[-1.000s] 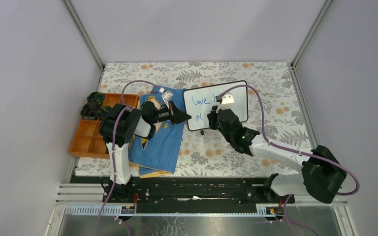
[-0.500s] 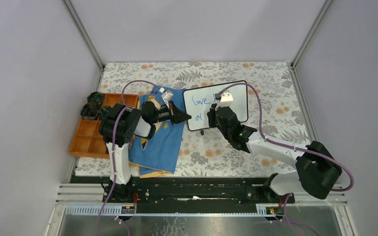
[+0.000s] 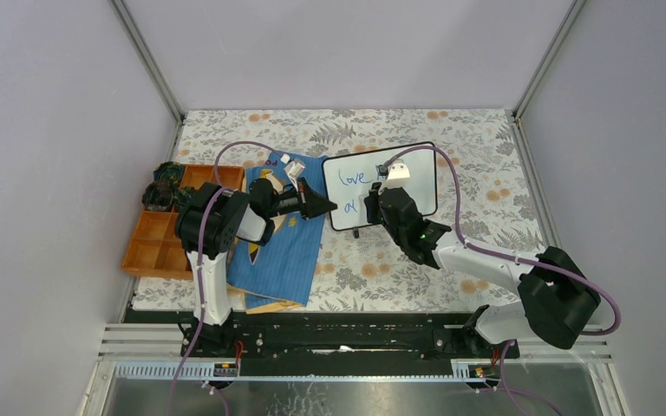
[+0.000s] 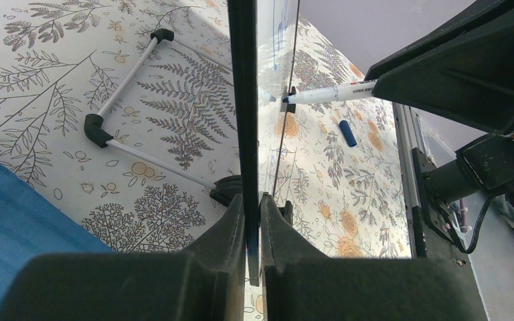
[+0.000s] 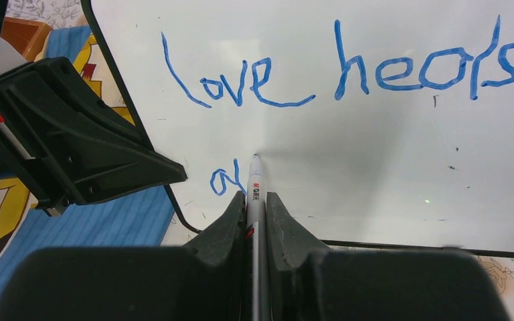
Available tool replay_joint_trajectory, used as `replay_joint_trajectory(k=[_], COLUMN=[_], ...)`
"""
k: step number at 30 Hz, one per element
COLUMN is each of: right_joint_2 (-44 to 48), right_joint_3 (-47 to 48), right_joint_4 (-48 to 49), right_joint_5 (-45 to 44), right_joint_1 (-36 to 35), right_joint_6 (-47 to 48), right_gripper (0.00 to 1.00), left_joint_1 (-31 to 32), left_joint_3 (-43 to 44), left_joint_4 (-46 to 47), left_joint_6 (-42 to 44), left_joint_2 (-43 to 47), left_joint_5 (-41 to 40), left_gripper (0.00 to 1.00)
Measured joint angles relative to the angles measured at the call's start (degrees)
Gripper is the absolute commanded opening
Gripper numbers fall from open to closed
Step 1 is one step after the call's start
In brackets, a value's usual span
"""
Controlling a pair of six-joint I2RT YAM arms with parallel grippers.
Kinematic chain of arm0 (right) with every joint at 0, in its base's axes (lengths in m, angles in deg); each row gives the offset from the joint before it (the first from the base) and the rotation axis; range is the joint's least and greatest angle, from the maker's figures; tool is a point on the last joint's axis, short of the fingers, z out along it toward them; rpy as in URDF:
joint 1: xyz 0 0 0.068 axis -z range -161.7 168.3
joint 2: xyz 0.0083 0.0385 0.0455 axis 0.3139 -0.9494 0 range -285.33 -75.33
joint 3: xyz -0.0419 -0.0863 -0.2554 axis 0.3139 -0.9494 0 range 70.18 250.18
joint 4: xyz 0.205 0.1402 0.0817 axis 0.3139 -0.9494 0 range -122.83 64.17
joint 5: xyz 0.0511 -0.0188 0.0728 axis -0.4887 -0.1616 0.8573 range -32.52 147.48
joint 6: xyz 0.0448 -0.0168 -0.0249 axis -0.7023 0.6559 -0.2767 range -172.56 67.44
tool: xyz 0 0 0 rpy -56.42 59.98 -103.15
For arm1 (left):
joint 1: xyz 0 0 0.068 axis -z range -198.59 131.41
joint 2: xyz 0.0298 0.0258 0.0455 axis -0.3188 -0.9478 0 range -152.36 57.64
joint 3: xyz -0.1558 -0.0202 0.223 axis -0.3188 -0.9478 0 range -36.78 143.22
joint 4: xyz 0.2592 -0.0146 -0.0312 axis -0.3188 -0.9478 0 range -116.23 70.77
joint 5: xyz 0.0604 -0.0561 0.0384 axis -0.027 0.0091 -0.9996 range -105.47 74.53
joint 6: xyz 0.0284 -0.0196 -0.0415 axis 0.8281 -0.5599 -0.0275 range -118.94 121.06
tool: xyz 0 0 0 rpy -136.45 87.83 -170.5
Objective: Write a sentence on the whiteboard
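The whiteboard (image 3: 421,186) stands tilted at the table's middle. My left gripper (image 3: 328,206) is shut on its left edge, seen edge-on in the left wrist view (image 4: 243,100) between my left gripper's (image 4: 253,200) pads. The sentence (image 5: 339,63) reads "love heals" in blue, with an "a" (image 5: 224,180) below it. My right gripper (image 5: 255,197) is shut on a white marker (image 5: 255,184), whose tip touches the whiteboard (image 5: 375,154) just right of the "a". The marker also shows in the left wrist view (image 4: 334,92). My right gripper (image 3: 373,204) covers part of the writing from above.
A blue cloth lies under the left arm. An orange compartment tray (image 3: 160,238) with dark items (image 3: 163,186) sits at the far left. A blue marker cap (image 4: 347,133) lies on the floral table. The board's white foot bar (image 4: 127,80) rests behind it.
My right arm has shifted a little to the left along the board with the marker. The left arm and the board have not moved.
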Motion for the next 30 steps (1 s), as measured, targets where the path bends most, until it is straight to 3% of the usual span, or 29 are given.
replay_joint_trajectory(k=[30], right_joint_2=[-1.09], right_joint_3=[0.31], right_joint_4=[0.07], right_joint_5=[0.96], right_joint_1=[0.28], right_joint_6=[-0.74], right_gripper=[0.00], left_joint_1=[0.00], left_joint_3=[0.07], left_joint_4=[-0.26], left_joint_6=[0.00], left_joint_2=[0.00], left_joint_5=[0.00], left_gripper=[0.00])
